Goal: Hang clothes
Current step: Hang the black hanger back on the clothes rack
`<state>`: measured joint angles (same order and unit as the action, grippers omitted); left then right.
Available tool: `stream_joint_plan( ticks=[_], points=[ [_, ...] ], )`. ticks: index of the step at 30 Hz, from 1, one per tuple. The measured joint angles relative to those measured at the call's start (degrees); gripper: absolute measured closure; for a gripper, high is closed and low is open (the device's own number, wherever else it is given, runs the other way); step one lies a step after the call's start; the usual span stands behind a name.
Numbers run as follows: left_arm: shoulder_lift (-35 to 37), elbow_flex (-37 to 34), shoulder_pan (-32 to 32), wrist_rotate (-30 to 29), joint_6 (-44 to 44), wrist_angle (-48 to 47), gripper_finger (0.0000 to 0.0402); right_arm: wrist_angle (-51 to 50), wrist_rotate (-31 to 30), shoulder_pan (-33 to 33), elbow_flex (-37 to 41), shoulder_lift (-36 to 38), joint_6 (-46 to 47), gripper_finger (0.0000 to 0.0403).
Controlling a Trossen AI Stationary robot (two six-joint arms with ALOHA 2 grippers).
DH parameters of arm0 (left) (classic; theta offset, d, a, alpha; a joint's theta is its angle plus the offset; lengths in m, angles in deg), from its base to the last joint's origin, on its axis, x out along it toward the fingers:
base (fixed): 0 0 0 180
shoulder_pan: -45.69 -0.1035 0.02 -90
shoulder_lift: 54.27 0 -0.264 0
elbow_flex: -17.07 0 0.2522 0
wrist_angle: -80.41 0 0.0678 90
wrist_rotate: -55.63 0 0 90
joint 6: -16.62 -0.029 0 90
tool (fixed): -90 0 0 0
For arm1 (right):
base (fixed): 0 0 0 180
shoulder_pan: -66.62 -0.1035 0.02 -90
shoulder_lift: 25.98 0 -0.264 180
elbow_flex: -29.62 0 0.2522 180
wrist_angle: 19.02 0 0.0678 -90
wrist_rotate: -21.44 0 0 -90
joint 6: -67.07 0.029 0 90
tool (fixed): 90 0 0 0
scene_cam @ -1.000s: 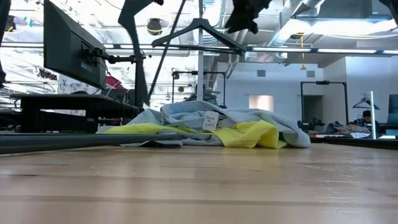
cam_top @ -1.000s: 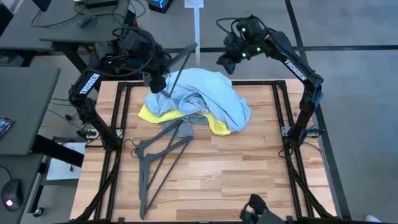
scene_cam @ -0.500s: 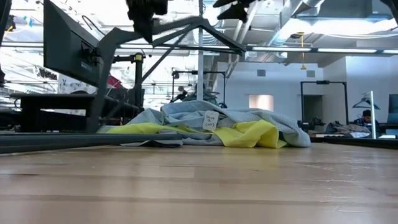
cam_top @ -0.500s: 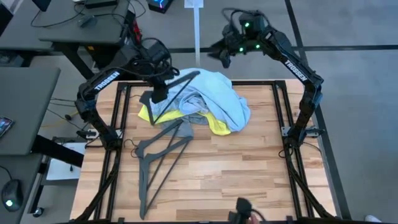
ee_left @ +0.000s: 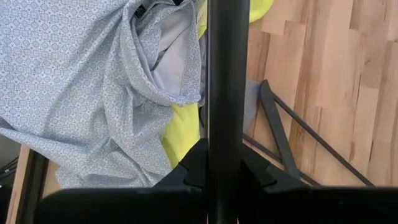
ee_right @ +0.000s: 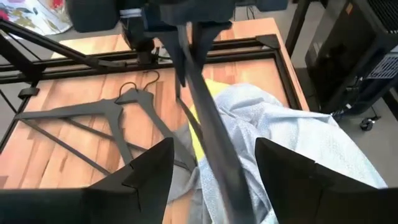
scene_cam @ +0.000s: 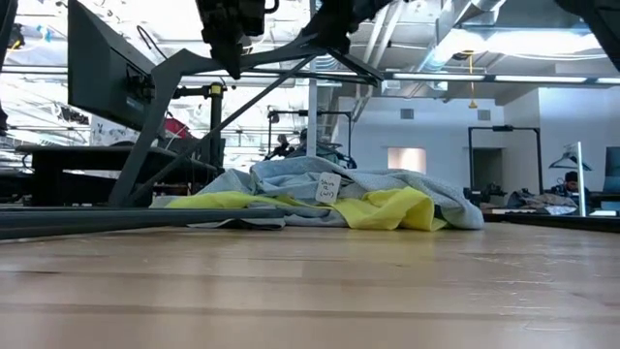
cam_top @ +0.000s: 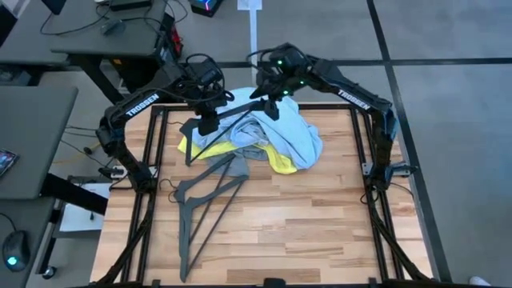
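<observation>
The clothes lie in a pile at the table's far middle: a pale light-blue patterned shirt (cam_top: 284, 128) on top, a neon-yellow T-shirt (cam_top: 280, 160) under it, and grey cloth (ee_left: 250, 106) at the pile's near edge. My left gripper (cam_top: 206, 122) is shut on a black hanger (cam_top: 236, 118) above the pile's left side. My right gripper (cam_top: 270, 104) is open at the hanger's far right end. In the right wrist view its fingers stand on either side of a hanger bar (ee_right: 211, 143) without touching it. My left gripper pinches one straight bar of the hanger (ee_left: 227, 124) between its two fingers, nearer the bar's left end. The fingers come from above, pointing down, and lie across the bar. The hanger is lifted clear of the pile and table, slanting, its left end (cam_top: 189, 158) lower.
Two more black hangers (cam_top: 210, 192) lie on the wood at the left, near side of the pile. A black metal frame (cam_top: 156, 160) runs along the table's edges. The table's near half (cam_top: 304, 232) is bare wood.
My left gripper has gone a little toward the near edge and tipped the hanger from steeply raised to a lower slant over the pile. My right gripper has come from beyond the far edge toward the left and down, until its open fingers straddle the hanger's far end.
</observation>
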<state>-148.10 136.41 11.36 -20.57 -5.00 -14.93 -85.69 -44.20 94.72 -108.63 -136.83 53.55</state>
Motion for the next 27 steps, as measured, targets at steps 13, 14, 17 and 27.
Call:
stream_joint_plan(
  ticks=[13,14,17,27],
  points=[
    [0.00,0.00,0.00,0.02,-1.23,-0.04,0.0379,-2.34,-0.22,-0.05,-0.03,-1.93,-0.57,0.0228],
    [0.00,0.00,0.00,0.00,-1.23,-0.02,0.0379,-2.96,-0.22,-0.05,-0.03,-1.95,-0.57,0.0244],
    [-0.01,0.00,0.00,0.00,-1.28,-0.02,0.0379,-4.22,-0.24,0.07,-0.03,-2.02,-1.58,0.0318],
    [0.00,-0.04,-0.07,-5.11,-0.22,1.48,0.0319,-2.09,0.24,1.46,-0.03,-2.58,-0.07,0.0375]
  ],
)
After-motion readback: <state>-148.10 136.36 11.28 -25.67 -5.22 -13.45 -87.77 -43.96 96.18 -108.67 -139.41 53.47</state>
